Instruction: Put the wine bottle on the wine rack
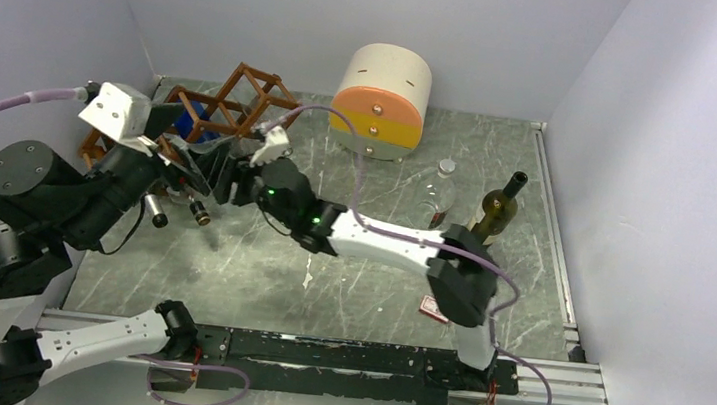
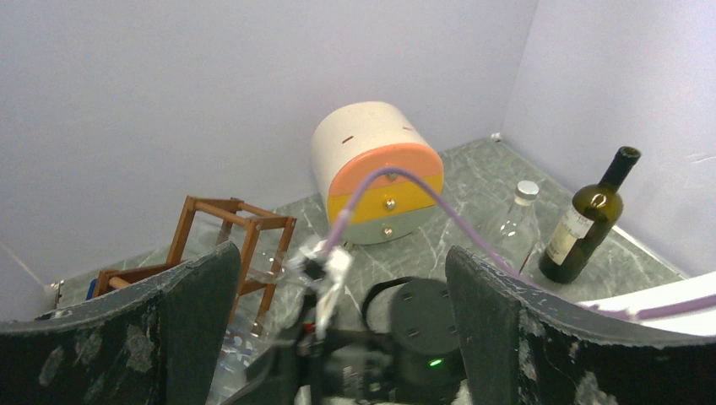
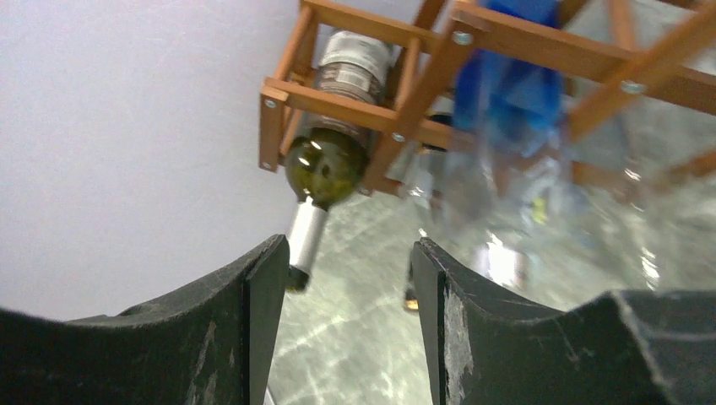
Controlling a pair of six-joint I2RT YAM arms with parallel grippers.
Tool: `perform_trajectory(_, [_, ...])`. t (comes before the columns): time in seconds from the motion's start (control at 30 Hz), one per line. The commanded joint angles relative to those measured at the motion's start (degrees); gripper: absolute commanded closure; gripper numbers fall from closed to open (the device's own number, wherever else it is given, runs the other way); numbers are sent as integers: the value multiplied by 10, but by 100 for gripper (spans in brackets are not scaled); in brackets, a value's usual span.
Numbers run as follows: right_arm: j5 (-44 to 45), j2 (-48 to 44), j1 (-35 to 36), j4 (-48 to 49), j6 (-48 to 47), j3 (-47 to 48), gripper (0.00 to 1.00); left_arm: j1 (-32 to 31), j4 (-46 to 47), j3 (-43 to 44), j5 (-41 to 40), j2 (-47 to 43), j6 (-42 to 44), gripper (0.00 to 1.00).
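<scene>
The wine rack (image 3: 338, 103) is smooth reddish-brown wood with shiny metal screws (image 3: 268, 103). The green bottle (image 3: 325, 164) lying in it is glossy glass with a silvery foil neck. The counter (image 1: 257, 272) looks like dark marbled stone, scratched. The black fingers (image 3: 253, 337) are matt and scuffed.

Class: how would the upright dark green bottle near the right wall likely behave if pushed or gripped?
The green bottle stands tall on a narrow base, so a high push would probably tip it. Its round, glossy glass looks slippery and breakable, and would likely roll once down.
</scene>
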Motion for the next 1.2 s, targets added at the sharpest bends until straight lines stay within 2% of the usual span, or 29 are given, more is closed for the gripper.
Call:
perform_trajectory(0.0, [85, -124, -3, -20, -23, -124, 41, -2, 32, -13, 26, -15, 9, 5])
perform_trajectory(0.17, [194, -214, -21, -180, -34, -169, 41, -3, 51, -54, 37, -36, -3, 5])
perform_trajectory(0.3, [262, -277, -63, -338, -37, -146, 38, -3, 55, -98, 37, -44, -16, 5])
perform_trajectory(0.37, [300, -316, -83, -387, -53, -134, 36, -3, 54, -115, 31, -46, -20, 5])
perform_trajectory(0.53, [312, -402, -154, -409, -112, -132, 34, -3, 71, -156, -4, -47, -31, 5])
perform_trajectory(0.67, [328, -415, -219, -426, -155, -122, 31, -3, 108, -195, -21, -40, -45, 5])
perform_trajectory(0.8, [344, -406, -299, -470, -168, -97, 27, -3, 144, -227, -11, -12, -56, 5])
perform_trajectory(1.03, [338, -450, -441, -461, -174, -128, 25, -2, 214, -271, 28, 31, -69, 5])
perform_trajectory(1.17, [351, -467, -473, -456, -159, -145, 24, -3, 220, -278, 45, 47, -75, 5])
